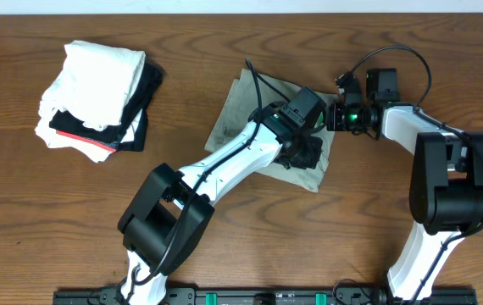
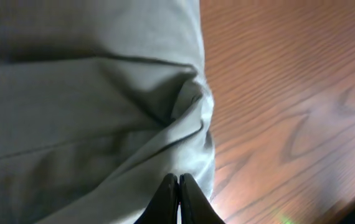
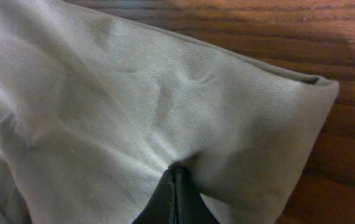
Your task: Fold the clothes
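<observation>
A grey-green cloth [image 1: 237, 110] lies partly folded on the wooden table near the middle. My left gripper [image 1: 308, 152] is over its lower right part. In the left wrist view the fingers [image 2: 179, 182] are shut on nothing, above the cloth [image 2: 90, 106] near its right edge. My right gripper [image 1: 330, 116] is at the cloth's right edge. In the right wrist view its fingers [image 3: 176, 175] are shut on a pucker of the cloth [image 3: 165, 99], near a folded corner.
A stack of folded white, black and red clothes [image 1: 97, 97] sits at the far left. Bare wood [image 2: 289, 93] lies right of the cloth. The left arm [image 1: 224, 165] crosses the table's middle diagonally.
</observation>
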Robot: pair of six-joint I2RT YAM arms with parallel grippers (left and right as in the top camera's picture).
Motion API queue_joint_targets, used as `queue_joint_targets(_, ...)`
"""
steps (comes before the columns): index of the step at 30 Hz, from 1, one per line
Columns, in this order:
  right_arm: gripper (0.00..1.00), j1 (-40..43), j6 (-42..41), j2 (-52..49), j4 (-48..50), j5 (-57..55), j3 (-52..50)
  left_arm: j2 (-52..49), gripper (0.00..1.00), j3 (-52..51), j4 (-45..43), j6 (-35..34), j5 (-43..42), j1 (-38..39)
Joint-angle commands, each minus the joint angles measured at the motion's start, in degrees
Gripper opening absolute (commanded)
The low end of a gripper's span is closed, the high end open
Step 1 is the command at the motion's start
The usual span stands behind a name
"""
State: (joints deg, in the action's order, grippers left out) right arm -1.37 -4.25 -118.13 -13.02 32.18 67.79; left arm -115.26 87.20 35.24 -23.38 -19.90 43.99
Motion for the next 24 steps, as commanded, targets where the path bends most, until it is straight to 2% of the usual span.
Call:
queue_joint_targets(1,0.01,-0.2,0.7,-3.8,-0.7,-2.8,-1.2,-0.6,0.06,-0.4,-1.9,-2.3,0.7,-0.2)
queue_joint_targets(7,0.01,-0.2,0.7,-3.8,-0.9,-2.8,-1.2,-0.6,0.06,-0.4,-4.6,-4.9,0.5,-0.2)
queue_joint_targets(15,0.01,-0.2,0.7,-3.8,-0.9,-2.8,-1.2,-0.8,0.06,-2.8,-4.8,-4.8,-3.1,-0.1)
queue_joint_targets(24,0.01,-0.2,0.7,-3.8,-1.0,-2.8,-1.2,-6.0,0.06,-3.3,-6.2,-4.8,-6.9,-0.1)
